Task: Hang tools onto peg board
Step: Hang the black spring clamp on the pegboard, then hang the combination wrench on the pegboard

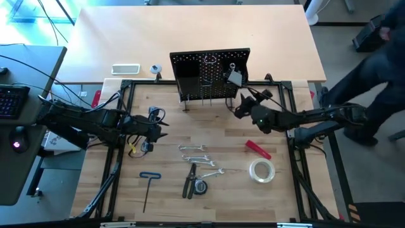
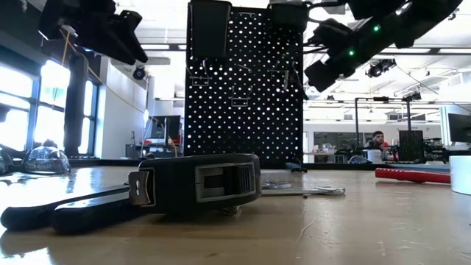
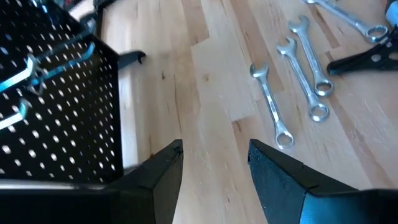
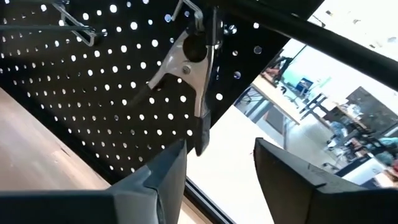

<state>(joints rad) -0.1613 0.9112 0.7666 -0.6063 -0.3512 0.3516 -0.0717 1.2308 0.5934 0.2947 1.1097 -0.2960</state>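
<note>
Spread fingers of the right gripper [image 4: 217, 163] hover just beside a silver spring clamp [image 4: 186, 68] hanging on the black perforated peg board [image 1: 209, 75], while the left gripper [image 3: 214, 163], also spread, waits above bare wood near the silver wrenches [image 3: 298, 81].

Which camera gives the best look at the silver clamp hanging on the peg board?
The right wrist view: the clamp hangs from a hook on the peg board, just beyond the open right gripper. The high view shows it small. The low view shows it dark and unclear; the left wrist view misses it.
</note>
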